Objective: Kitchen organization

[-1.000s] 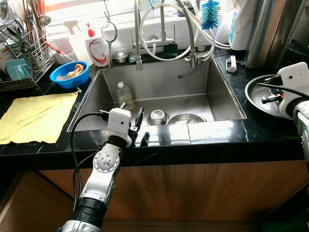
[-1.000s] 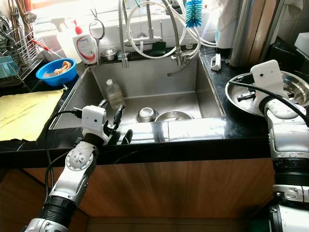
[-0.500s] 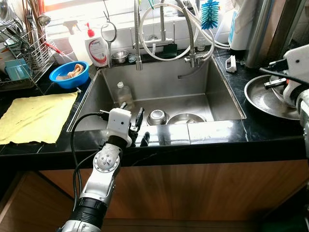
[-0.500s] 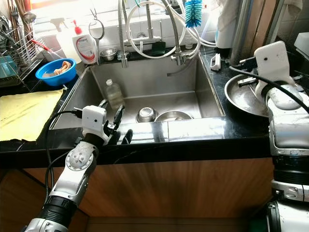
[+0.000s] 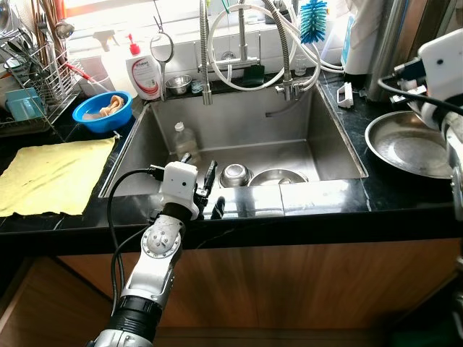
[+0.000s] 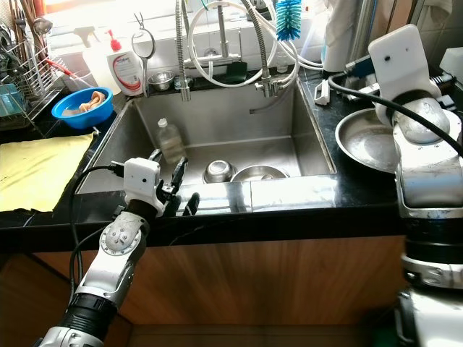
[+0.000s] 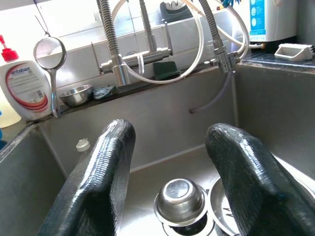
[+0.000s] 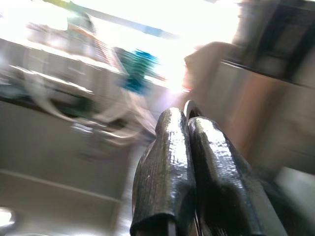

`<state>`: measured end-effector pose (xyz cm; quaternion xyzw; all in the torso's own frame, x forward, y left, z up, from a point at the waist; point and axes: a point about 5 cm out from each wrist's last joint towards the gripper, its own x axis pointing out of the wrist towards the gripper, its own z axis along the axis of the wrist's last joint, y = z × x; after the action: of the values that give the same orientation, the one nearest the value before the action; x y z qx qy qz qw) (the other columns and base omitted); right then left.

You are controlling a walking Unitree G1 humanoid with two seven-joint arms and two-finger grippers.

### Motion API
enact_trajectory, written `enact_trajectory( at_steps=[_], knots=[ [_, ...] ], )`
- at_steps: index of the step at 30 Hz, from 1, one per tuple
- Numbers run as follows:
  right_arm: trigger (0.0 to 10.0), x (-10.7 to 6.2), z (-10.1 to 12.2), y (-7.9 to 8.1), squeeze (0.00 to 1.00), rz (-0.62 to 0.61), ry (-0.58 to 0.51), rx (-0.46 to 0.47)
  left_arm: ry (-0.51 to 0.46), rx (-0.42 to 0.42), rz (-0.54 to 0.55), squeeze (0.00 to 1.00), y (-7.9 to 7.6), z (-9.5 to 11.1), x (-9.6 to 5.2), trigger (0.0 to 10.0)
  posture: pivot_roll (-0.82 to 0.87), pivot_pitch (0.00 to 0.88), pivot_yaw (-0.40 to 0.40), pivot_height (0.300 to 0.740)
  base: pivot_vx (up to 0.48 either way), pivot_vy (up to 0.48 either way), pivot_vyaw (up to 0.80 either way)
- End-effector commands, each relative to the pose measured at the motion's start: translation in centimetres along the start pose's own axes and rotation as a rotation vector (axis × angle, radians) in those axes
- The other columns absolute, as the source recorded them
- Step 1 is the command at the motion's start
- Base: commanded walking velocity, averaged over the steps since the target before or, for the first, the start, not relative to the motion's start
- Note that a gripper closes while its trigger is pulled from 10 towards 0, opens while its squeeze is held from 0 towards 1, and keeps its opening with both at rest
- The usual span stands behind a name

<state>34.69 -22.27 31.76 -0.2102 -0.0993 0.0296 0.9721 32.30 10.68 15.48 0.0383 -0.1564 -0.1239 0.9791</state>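
A shiny steel plate [image 5: 412, 148] lies on the black counter to the right of the sink [image 5: 333, 144]. My right gripper [image 8: 186, 117] hangs above the plate's far edge with its fingers shut; the wrist view is blurred. In the sink stand a small upturned steel bowl [image 5: 236, 173], a wider steel bowl [image 5: 278, 176] and a clear plastic bottle [image 5: 186, 139]. My left gripper [image 7: 167, 147] rests at the sink's front rim, open and holding nothing, pointing at the small bowl [image 7: 179, 196].
A yellow cloth [image 5: 51, 173] covers the left counter. Behind it are a blue bowl [image 5: 103, 110], a dish rack [image 5: 29, 79] and a soap bottle [image 5: 142, 72]. Coiled faucets [image 5: 239, 50] and a blue brush [image 5: 314, 18] stand behind the sink.
My right gripper has lifted off the steel plate and moved up and back. The plate stays on the counter. The left arm has not moved.
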Motion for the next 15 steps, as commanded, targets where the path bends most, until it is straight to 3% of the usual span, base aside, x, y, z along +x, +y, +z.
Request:
enact_trajectory(
  at_steps=[1,2,3,4,6,12,15],
  knots=[
    [10.0,0.3,1.2,0.6,0.00,0.055,-0.075,0.015,0.006,0.010,0.021,0.00,0.6,0.0,0.1,10.0,-0.28,0.000,0.124,0.740,0.000,0.000,0.00],
    [10.0,0.3,1.3,0.6,0.00,0.052,-0.078,0.012,0.006,0.011,0.021,0.00,0.6,0.0,0.1,10.0,-0.28,0.000,0.124,0.740,0.000,0.000,0.00],
    [10.0,0.4,1.2,1.3,0.00,0.114,-0.090,0.068,0.005,0.010,0.024,0.00,0.7,0.0,0.1,10.0,-0.28,0.000,0.124,0.740,0.000,0.000,0.00],
    [10.0,0.7,0.9,2.8,0.00,0.238,-0.116,0.181,0.002,0.011,0.030,0.00,0.8,0.1,0.0,10.0,-0.28,0.000,0.124,0.740,0.000,0.000,0.00],
    [10.0,1.0,0.7,3.7,0.00,0.293,-0.126,0.274,0.001,0.011,0.033,0.00,0.8,0.1,0.0,10.0,-0.27,0.000,0.121,0.740,0.000,0.000,0.00],
    [10.0,1.8,-1.2,5.7,0.00,0.413,-0.089,0.424,0.000,0.014,0.039,0.00,0.9,0.1,0.0,10.0,-0.26,0.000,0.118,0.740,0.000,0.000,0.00],
    [10.0,2.2,-3.4,6.5,0.00,0.415,-0.013,0.433,0.001,0.016,0.041,0.00,0.9,0.1,-0.1,10.0,-0.26,0.000,0.116,0.740,0.000,0.000,0.00]
  ],
)
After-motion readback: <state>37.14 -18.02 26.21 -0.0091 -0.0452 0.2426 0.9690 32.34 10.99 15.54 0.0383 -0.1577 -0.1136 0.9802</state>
